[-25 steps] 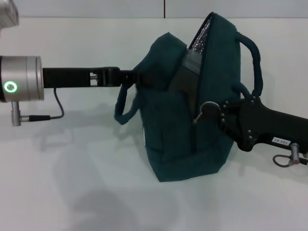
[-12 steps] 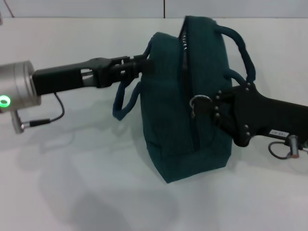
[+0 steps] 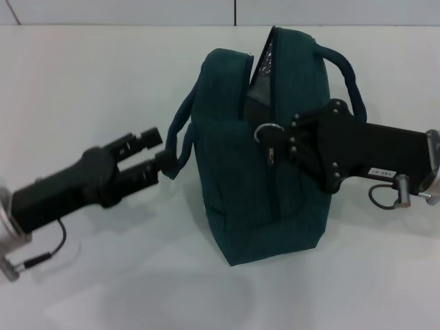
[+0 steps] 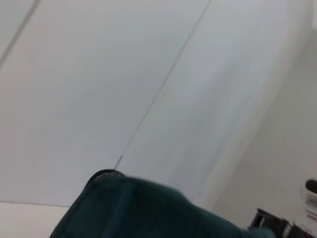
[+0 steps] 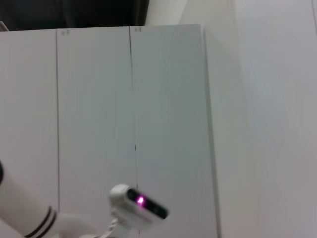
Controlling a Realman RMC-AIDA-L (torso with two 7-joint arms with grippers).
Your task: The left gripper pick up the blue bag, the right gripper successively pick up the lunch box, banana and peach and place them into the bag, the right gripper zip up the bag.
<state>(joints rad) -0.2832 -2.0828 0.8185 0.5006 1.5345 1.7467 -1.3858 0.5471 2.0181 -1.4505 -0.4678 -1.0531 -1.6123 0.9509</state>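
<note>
The blue bag [image 3: 240, 199] stands upright in the middle of the white table [image 3: 103, 69]. Its zipper is parted at the top, where silver lining [image 3: 264, 58] shows. My right gripper [image 3: 278, 141] reaches in from the right and is shut on the zipper pull [image 3: 265, 133], about halfway up the bag's front. Down at the left, my left gripper [image 3: 157, 146] is open, its fingertips right beside the bag's left handle loop [image 3: 177, 137] and holding nothing. The left wrist view shows only a strip of the bag's fabric [image 4: 148, 213]. Lunch box, banana and peach are hidden from view.
The bag's other handle [image 3: 347, 75] arches over its right side, above my right arm. A cable [image 3: 48, 254] hangs under the left wrist. White tabletop lies all around the bag. The right wrist view shows wall panels and part of a white robot arm with its camera.
My left gripper has let go of the bag's upper left edge and dropped back toward the front left, now open. The right gripper shifted left with the zipper pull; a gap shows at the top.
</note>
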